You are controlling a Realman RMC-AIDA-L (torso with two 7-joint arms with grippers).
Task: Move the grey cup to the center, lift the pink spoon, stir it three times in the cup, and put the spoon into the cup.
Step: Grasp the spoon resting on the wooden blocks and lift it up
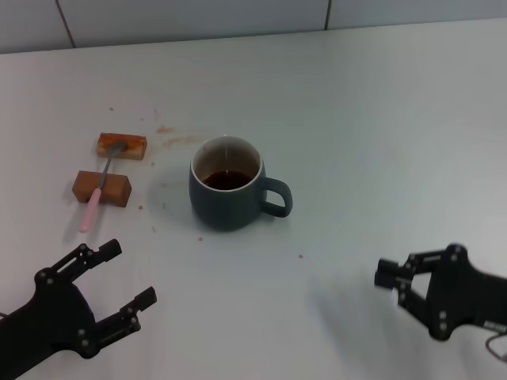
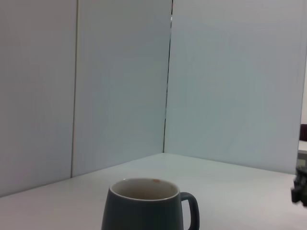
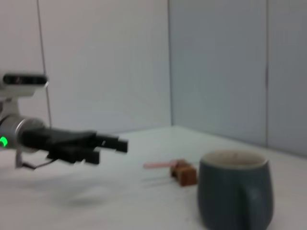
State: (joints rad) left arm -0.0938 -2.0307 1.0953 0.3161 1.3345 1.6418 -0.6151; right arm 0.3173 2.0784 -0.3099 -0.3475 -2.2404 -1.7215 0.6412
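Note:
The grey cup (image 1: 228, 194) stands upright mid-table with dark liquid inside and its handle toward my right side; it also shows in the left wrist view (image 2: 144, 206) and the right wrist view (image 3: 235, 196). The pink spoon (image 1: 93, 202) lies across two wooden blocks to the left of the cup, bowl on the far block; its handle shows in the right wrist view (image 3: 158, 165). My left gripper (image 1: 131, 275) is open and empty, near the front edge, in front of the spoon. My right gripper (image 1: 394, 285) is closed and empty, at the front right, apart from the cup.
Two small brown wooden blocks (image 1: 121, 146) (image 1: 101, 188) hold the spoon up off the table. Brown stains (image 1: 170, 136) mark the white table behind the cup. A white tiled wall (image 1: 238, 16) bounds the far edge.

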